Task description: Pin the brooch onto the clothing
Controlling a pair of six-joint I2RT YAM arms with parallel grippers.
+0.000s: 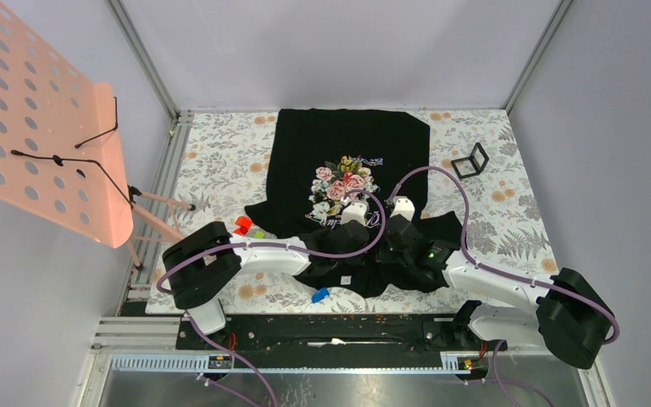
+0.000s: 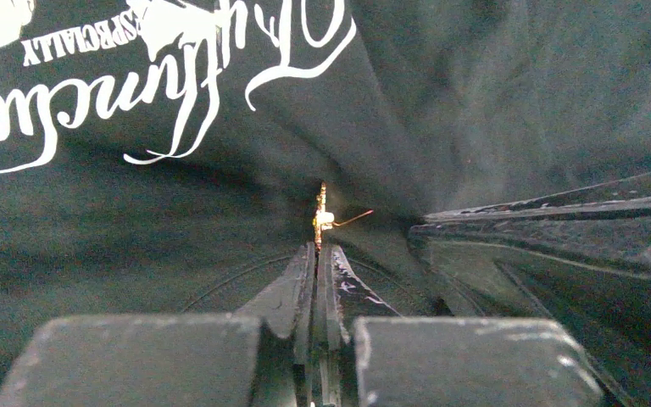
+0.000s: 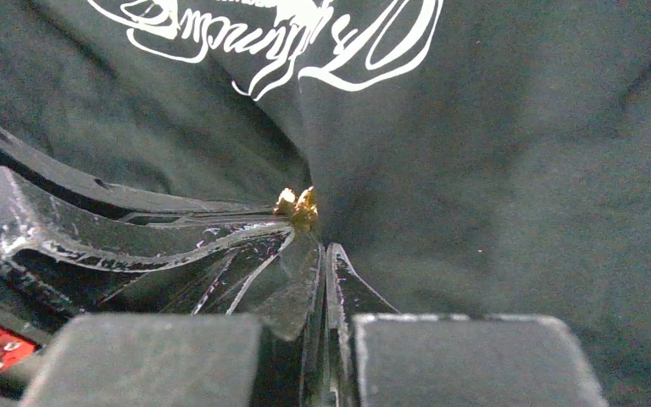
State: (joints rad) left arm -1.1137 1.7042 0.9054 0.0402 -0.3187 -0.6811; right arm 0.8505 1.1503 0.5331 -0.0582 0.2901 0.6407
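The black T-shirt (image 1: pixel 352 140) lies flat on the mat, with its pink roses and white script (image 2: pixel 178 93) showing. Both grippers meet over its lower part, below the print. My left gripper (image 1: pixel 363 240) (image 2: pixel 316 250) is shut on the tiny golden brooch (image 2: pixel 320 214), held edge-on at its tips with the thin pin wire sticking out to the right against puckered cloth. My right gripper (image 1: pixel 387 240) (image 3: pixel 322 250) is shut on a pinched fold of the shirt (image 3: pixel 475 170), right next to the brooch (image 3: pixel 297 206).
A red block (image 1: pixel 242 225) and a green block (image 1: pixel 258 233) lie by the shirt's left edge. A small blue piece (image 1: pixel 320 295) lies near the mat's front edge. A black frame stand (image 1: pixel 471 161) sits at the right. A pink pegboard (image 1: pixel 42 127) leans at the far left.
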